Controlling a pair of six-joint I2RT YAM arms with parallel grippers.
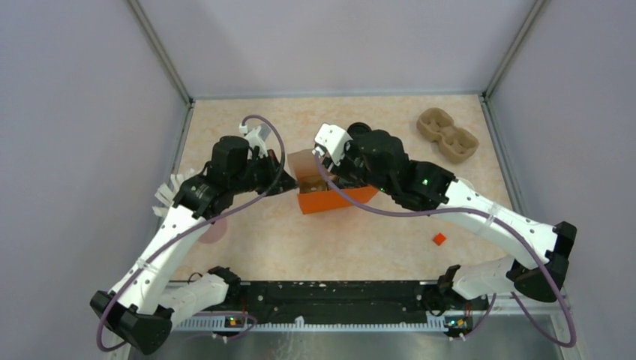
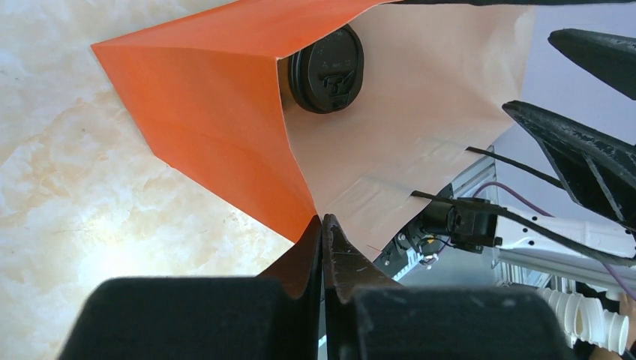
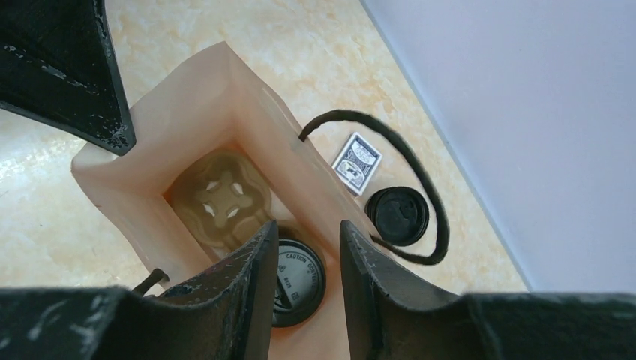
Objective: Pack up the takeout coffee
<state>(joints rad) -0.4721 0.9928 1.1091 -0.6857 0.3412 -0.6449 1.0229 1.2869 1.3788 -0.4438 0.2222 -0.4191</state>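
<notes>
**Takeout coffee seated in the bag, seen from the right hand.** The takeout coffee point(image 3: 298, 279), black lid on, stands upright deep inside the orange bag point(image 1: 334, 201). It sits at one end wall, just beside a tan moulded cup socket point(image 3: 221, 201) on the bag's floor.

The right hand point(image 3: 307, 225) hangs directly over the bag's mouth with its fingers parted. The lid shows in the gap between them: one finger overlaps its edge in this view and the other stands clear of it. The hand therefore reads as released rather than grasping, though contact on the hidden side cannot be ruled out. The left hand point(image 2: 322, 221) is clenched on the bag's rim at a corner fold, holding the mouth open from the side.

Key relation: the cup lies straight below the right hand, its long axis vertical but the fingers slanted well away from it. The right hand is much the nearer of the two, so a withdrawal would best run straight up along that axis.

The bag's black cord handle point(image 3: 337, 114) loops out over the surface point(image 3: 315, 60) beside the fingers, next to a loose black lid point(image 3: 397, 216) and a card pack point(image 3: 357, 163). A sideways exit could snag the cord or tip the bag
</notes>
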